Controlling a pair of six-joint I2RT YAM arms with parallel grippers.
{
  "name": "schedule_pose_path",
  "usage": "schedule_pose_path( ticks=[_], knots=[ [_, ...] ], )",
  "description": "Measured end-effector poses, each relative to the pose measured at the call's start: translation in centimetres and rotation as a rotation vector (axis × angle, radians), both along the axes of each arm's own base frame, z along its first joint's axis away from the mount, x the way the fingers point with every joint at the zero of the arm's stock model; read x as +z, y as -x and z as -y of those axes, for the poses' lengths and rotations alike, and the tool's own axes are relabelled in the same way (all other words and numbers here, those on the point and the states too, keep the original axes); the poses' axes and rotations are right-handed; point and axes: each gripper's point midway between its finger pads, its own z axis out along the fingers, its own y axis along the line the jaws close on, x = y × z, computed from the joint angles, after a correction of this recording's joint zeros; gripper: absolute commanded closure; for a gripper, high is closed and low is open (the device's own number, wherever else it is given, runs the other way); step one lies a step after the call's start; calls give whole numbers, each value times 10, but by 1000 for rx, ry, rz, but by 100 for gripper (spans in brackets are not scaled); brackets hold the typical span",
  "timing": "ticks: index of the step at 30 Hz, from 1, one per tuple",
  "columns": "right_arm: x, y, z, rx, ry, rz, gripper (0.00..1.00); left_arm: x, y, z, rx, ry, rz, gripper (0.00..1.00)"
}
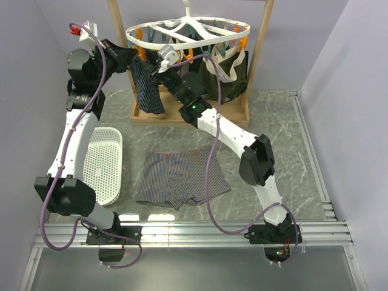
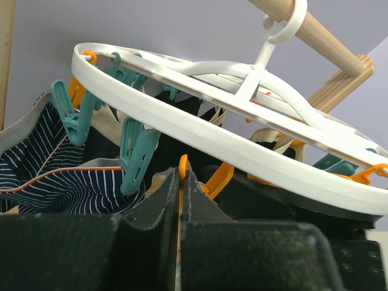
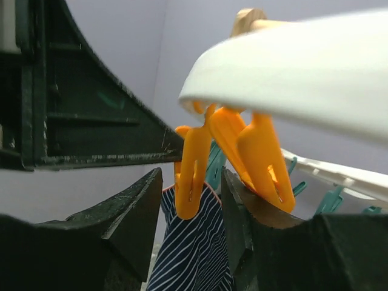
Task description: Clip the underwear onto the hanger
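Left arm [image 1: 77,140] and right arm [image 1: 232,134]: white tubular links between bulky black joint housings, with black base blocks at the lower edge of the frame. A purple cable [image 1: 208,182] loops along each arm. Gripper fingers [image 2: 148,212]: matte black, wedge-shaped, lightly scuffed.

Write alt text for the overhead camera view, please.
Grey striped underwear lies flat on the marble table, unclipped, while the left arm and right arm reach up to the white ring hanger on a wooden frame. A white basket sits left of it.
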Motion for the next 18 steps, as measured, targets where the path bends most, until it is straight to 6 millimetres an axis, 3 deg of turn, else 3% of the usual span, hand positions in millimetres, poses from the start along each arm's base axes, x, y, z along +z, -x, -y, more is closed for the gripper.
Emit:
schedule_pose_path(
  ticks=[4,8,11,18],
  knots=[
    [-15,-2,-10,17,57,-1,51,1,3,1,-10,-9,6,100],
    [-31,-7,-15,15,100,-16,62,3,6,3,-19,-16,13,100],
    [-32,-8,-15,10,104,-17,74,4,7,3,-21,-20,16,100],
    [-26,-8,-13,8,90,-20,59,4,9,3,-27,-28,20,100]
  ],
)
